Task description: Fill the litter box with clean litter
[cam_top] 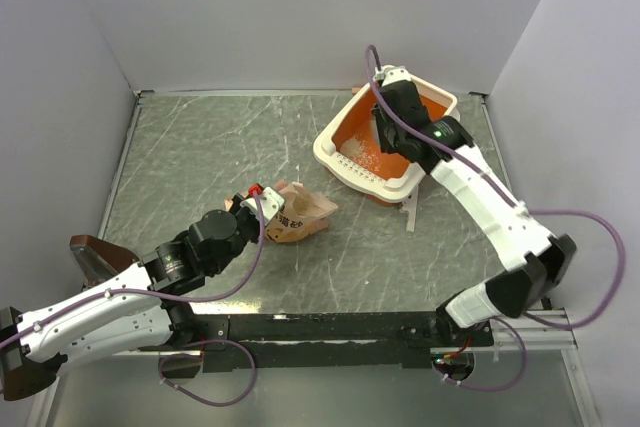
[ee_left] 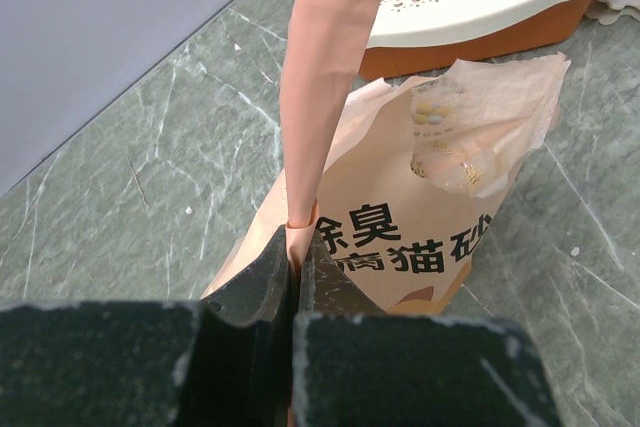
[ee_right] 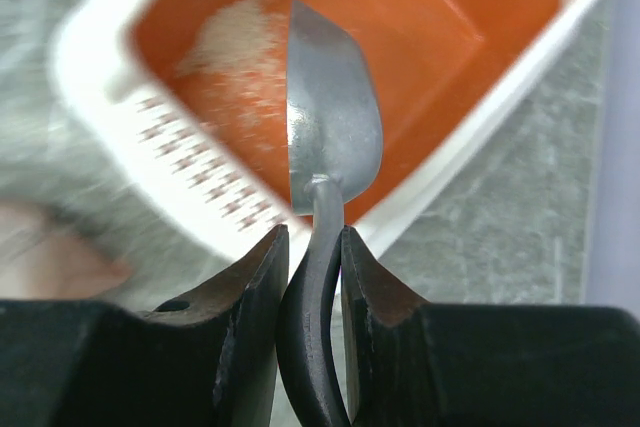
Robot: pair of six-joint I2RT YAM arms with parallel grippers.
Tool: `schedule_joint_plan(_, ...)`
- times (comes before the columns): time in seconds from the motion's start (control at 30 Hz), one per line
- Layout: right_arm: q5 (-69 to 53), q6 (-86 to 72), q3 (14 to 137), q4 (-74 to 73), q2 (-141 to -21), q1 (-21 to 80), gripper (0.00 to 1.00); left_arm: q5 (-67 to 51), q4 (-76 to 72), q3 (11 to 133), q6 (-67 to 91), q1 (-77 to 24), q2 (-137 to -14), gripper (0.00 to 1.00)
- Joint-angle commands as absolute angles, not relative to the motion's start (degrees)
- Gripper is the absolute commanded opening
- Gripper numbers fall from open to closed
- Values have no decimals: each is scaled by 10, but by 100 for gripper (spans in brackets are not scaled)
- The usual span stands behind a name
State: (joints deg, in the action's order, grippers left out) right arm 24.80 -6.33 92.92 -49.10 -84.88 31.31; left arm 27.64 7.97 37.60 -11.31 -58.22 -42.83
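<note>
Nearest, at 7 o'clock on the table: left claw pinched tight on a flap of the one paper bag. Farther, at 1 o'clock: right claw gripping the single scoop by its handle above the one litter box. One thin patch of clean litter at 8 o'clock from that claw, by the slotted rim.

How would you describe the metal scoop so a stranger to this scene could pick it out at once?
Find the big orange litter box with a cream rim, far right on the table. Over it the right gripper pinches a dark handle ending in the scoop. It alone is shiny grey metal, unlike the pale litter and pink paper bag.
</note>
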Motion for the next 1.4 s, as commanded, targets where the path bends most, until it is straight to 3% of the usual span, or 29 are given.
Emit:
schedule_joint_plan(0.0,122,-83,953,-524,-737,325,0,265,78,374,-111,-582,-426,1)
schedule_joint_plan(0.27,-80,-88,935,-588,-632,325,0,269,73,371,-113,-582,-416,1)
schedule_joint_plan(0.5,-184,-82,886,-583,-591,335,0,278,76,373,-114,-582,-420,1)
schedule_joint_plan(1.37,-162,-26,846,-505,-688,388,0,273,80,374,-109,-582,-418,1)
